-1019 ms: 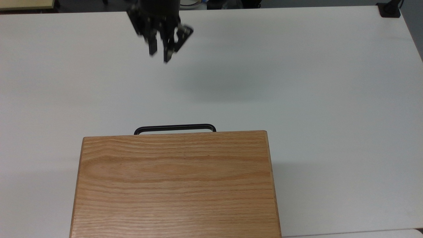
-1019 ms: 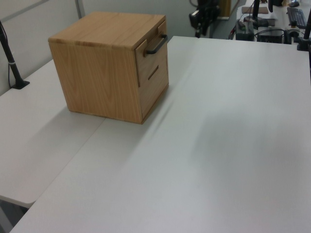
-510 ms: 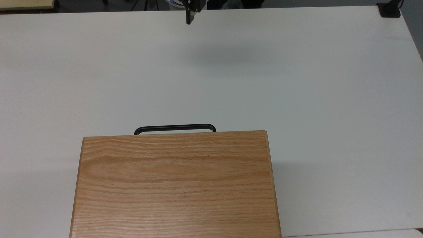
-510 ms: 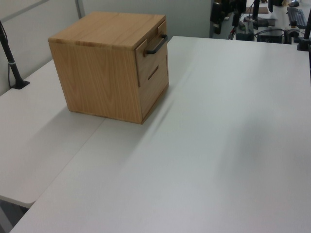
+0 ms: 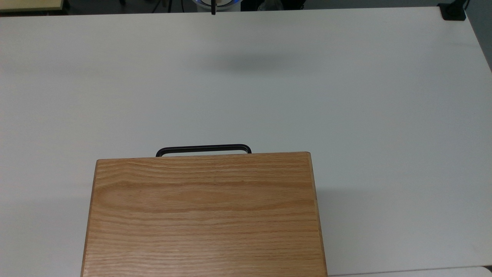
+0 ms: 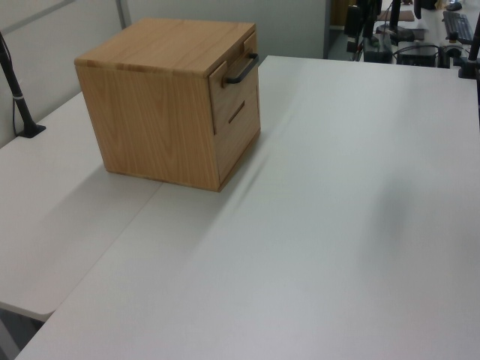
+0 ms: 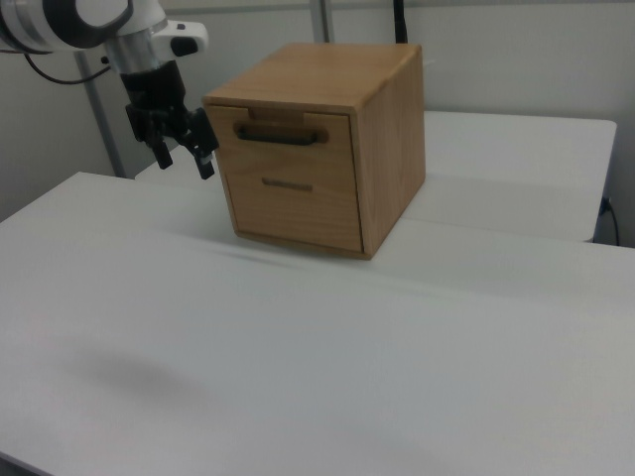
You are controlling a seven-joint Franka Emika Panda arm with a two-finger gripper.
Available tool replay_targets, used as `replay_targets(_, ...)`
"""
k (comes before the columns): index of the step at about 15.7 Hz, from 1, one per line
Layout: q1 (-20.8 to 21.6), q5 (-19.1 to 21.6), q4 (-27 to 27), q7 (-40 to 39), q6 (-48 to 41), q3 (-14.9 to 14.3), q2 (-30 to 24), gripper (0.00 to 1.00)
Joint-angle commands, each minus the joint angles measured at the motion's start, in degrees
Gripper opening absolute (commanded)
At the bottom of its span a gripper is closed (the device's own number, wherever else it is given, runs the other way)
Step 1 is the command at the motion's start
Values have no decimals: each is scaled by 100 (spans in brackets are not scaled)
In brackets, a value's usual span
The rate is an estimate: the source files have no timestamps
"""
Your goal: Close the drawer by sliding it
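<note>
The drawer (image 7: 293, 129) is the upper front panel of the oak cabinet (image 7: 337, 69), with a thin black bar handle (image 7: 281, 137). Its panel sits about level with the cabinet front. In the top view the handle (image 5: 203, 148) juts out past the cabinet top (image 5: 203, 215). The left view shows the drawer (image 6: 229, 71) and its handle (image 6: 241, 69) on the cabinet's right face. My gripper (image 7: 185, 159) hangs in the air to the right view's left of the drawer, apart from it, open and holding nothing. In the top view the gripper (image 5: 213, 8) is at the top edge.
The cabinet stands on a white table (image 5: 346, 96) with wide bare surface in front of it. A lower drawer with a slot (image 7: 288, 185) sits beneath. A black clamp post (image 6: 19, 97) stands at the left view's left, and a black mount (image 5: 453, 11) at the top view's top right corner.
The gripper has drawn back from the cabinet toward the top view's top edge. The drawer and cabinet have not moved.
</note>
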Motion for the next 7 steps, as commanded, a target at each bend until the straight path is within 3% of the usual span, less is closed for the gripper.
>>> replay_targets(1, -17, 98, -196, -324, 146, -19, -121, 100)
replay_targets(7, -8, 98, -196, -402, 155, -19, -112, 100)
